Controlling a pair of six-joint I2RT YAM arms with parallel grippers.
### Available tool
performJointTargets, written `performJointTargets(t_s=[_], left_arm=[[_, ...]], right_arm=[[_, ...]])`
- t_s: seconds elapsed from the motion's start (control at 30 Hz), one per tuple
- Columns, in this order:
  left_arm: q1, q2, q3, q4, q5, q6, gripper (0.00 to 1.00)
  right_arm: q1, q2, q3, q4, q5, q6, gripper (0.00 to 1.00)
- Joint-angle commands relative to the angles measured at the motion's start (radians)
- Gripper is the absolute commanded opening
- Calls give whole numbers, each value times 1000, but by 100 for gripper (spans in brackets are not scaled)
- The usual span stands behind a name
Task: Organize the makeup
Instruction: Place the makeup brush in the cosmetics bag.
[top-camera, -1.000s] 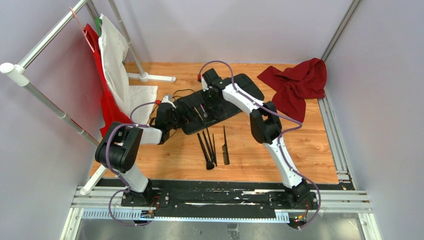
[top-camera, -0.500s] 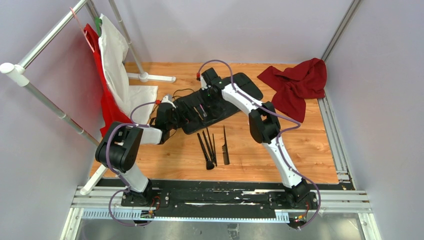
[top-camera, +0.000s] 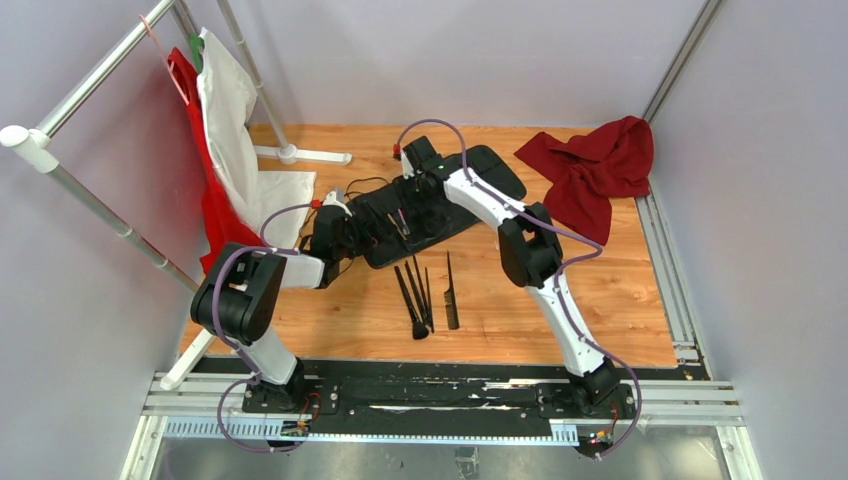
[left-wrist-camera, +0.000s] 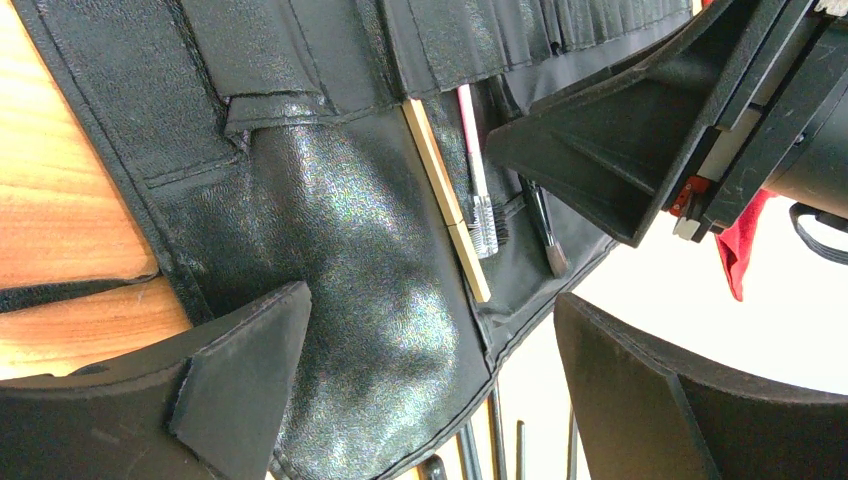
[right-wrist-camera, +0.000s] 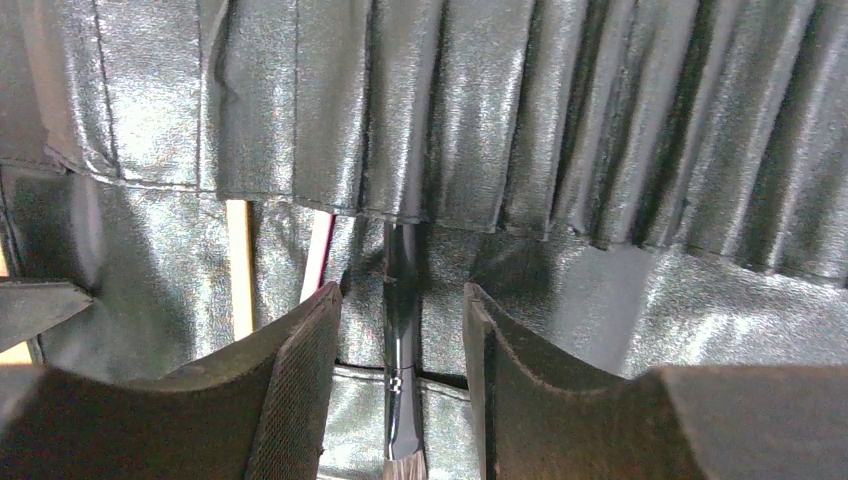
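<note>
The black roll-up case (top-camera: 440, 205) lies unrolled at mid-table. In the right wrist view a black brush (right-wrist-camera: 402, 345) sits with its handle in a case pocket, between the fingers of my right gripper (right-wrist-camera: 402, 292), which is open with a gap on each side of it. A tan handle (right-wrist-camera: 238, 270) and a pink handle (right-wrist-camera: 318, 255) sit in pockets to its left. My left gripper (left-wrist-camera: 430, 297) stands open over the case's (left-wrist-camera: 350, 230) near end. Several loose brushes (top-camera: 414, 295) and a black comb (top-camera: 451, 292) lie on the wood in front of the case.
A crumpled red cloth (top-camera: 595, 170) lies at the back right. A metal rack (top-camera: 90, 90) at the left carries white (top-camera: 230, 120) and red (top-camera: 205, 190) garments, and the white one spills onto the table beside my left arm.
My right gripper's jaws have parted and let go of the black brush, which stays in its pocket. The left arm has not moved.
</note>
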Motion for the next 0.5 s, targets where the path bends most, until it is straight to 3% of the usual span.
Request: performJointTargets(t_s=[0.0,0.27,0.47], left_arm=[[-8,25,8,-16,1,-1,98],[-8,19,6,-16,-1,-1,98],[-8,16,7,-16,-2,-1,98]], right_arm=[[10,-75,-26,13,66,-10,48],[7,-213,-146,64,158,-39,48],[21,-368,-345,118,158,-30,46]])
